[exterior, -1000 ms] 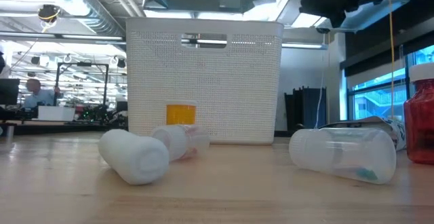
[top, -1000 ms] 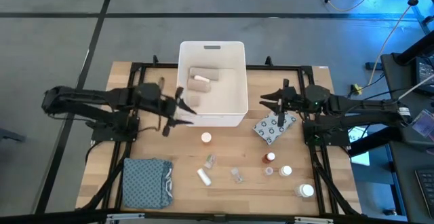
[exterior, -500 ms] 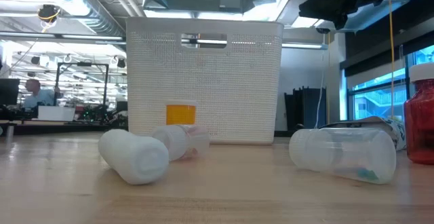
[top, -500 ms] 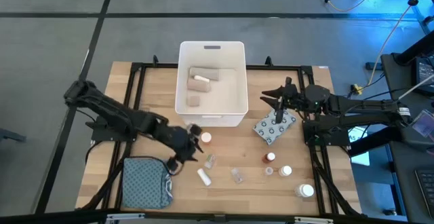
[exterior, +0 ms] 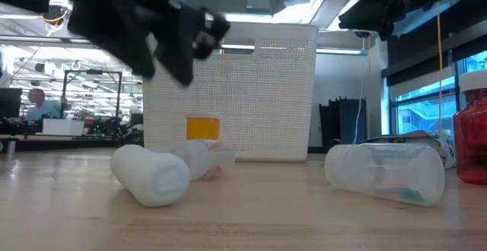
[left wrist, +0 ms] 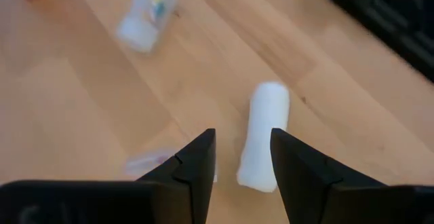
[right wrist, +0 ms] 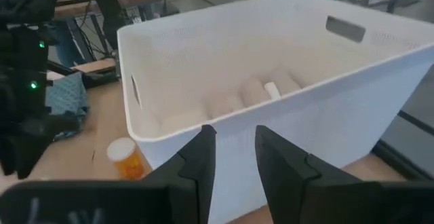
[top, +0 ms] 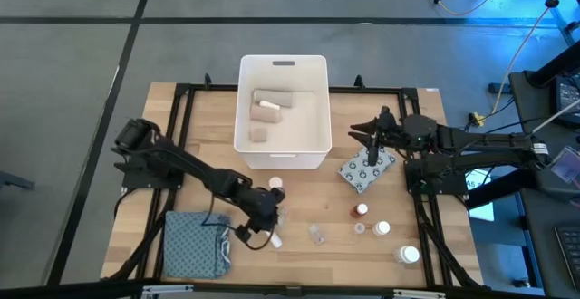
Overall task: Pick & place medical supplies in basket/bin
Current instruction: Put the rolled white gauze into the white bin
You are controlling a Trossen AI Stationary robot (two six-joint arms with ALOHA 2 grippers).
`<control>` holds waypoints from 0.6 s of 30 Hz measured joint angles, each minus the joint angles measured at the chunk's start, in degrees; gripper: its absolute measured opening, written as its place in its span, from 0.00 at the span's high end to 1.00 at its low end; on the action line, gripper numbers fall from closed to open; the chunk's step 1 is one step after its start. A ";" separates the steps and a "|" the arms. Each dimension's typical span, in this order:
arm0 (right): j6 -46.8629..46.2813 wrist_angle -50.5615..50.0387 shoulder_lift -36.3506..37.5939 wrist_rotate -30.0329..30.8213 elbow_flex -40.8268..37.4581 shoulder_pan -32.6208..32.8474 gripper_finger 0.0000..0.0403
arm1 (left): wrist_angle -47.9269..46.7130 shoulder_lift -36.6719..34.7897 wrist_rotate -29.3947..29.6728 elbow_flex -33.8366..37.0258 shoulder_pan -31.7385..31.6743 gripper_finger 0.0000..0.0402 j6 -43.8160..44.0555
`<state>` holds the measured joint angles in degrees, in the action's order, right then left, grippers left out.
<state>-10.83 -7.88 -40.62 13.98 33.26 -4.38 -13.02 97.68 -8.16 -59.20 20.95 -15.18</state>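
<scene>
My left gripper (top: 270, 212) is open and empty, low over the table's near middle. A white bottle (left wrist: 264, 136) lies on its side just past its fingertips; it also shows in the high view (top: 272, 236). A clear vial (top: 282, 215) lies beside it. My right gripper (top: 366, 141) is open and empty above the grey dotted packet (top: 366, 171), right of the white bin (top: 283, 149). The bin holds beige bandage rolls (top: 269, 98). An orange bottle (top: 275, 184) stands before the bin.
A red bottle (top: 361, 210), white-capped bottles (top: 381, 229) (top: 410, 255) and a clear vial (top: 316, 235) lie at the near right. A folded blue-grey cloth (top: 195, 243) lies at the near left. Black frame rails edge the table.
My left gripper has swung from the bin's near left corner toward the table's near edge and right, coming down over the white bottle and clear vial. It now shows in the low view, in front of the bin. No item has moved.
</scene>
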 joint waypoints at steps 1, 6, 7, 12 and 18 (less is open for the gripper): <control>-0.63 -0.43 0.00 0.00 0.00 0.00 0.74 | -0.01 0.92 -0.28 0.00 0.00 0.67 0.03; -1.18 -1.04 -0.02 0.00 0.00 0.00 0.74 | 0.73 5.45 -0.50 0.00 0.48 0.68 0.00; -1.14 -1.07 -0.02 0.00 0.00 0.00 0.74 | 0.88 6.23 -0.56 0.00 0.64 0.69 0.00; -1.09 -1.07 -0.02 0.00 0.00 0.00 0.74 | 1.24 8.60 -0.78 -0.10 1.52 0.72 -0.03; -1.13 -1.07 -0.02 0.00 0.00 0.00 0.74 | 1.12 8.02 -1.12 -0.07 1.95 0.84 -0.50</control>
<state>-11.97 -8.95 -40.64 13.98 33.26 -4.38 -11.90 105.70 -9.28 -59.27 22.90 -15.68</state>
